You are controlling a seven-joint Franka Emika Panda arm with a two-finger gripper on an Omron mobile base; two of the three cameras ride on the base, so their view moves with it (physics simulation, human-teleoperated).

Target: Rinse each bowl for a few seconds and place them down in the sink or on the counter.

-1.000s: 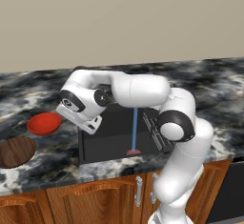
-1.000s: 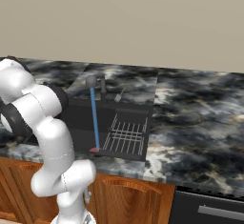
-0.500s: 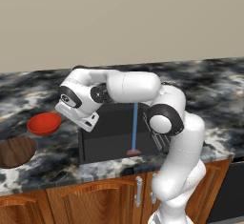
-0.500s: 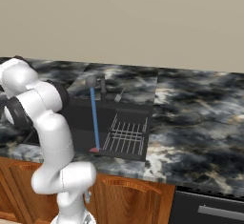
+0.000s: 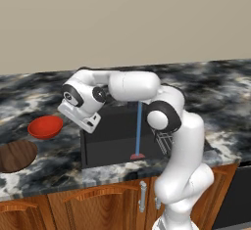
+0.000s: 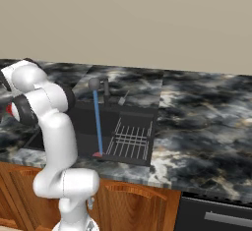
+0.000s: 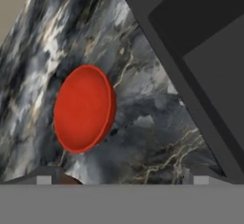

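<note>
Two bowls are waiting on the counter (image 5: 59,160) to the left of the sink (image 5: 110,141), and the red bowl (image 5: 45,126) is the one the coming move is turning on. It is sitting upright on the marbled stone, apart from the basin's edge, with the brown wood-grain bowl (image 5: 16,155) just beside it, nearer the cabinet fronts. Being round, it is offering no long axis to line up with, so any stretch of rim is serving equally well.

In the left base view the gripper (image 5: 78,118) is hanging above and to the right of the red bowl, between it and the sink, not touching it and tilting down toward it. The jaws are spread wide and are carrying nothing. Judging from that, the approach is calling for a short drop down and to the left onto the near rim.

In the hand view the red bowl (image 7: 84,108) is lying left of centre ahead of the fingers, with the sink's dark corner (image 7: 190,51) off to one side (the picture is rolled, so its directions are not the room's). In the right base view a thin blue stream (image 6: 96,123) is running from the faucet (image 6: 95,85) into the basin beside the wire rack (image 6: 130,139), which the hand view is not giving.
</note>
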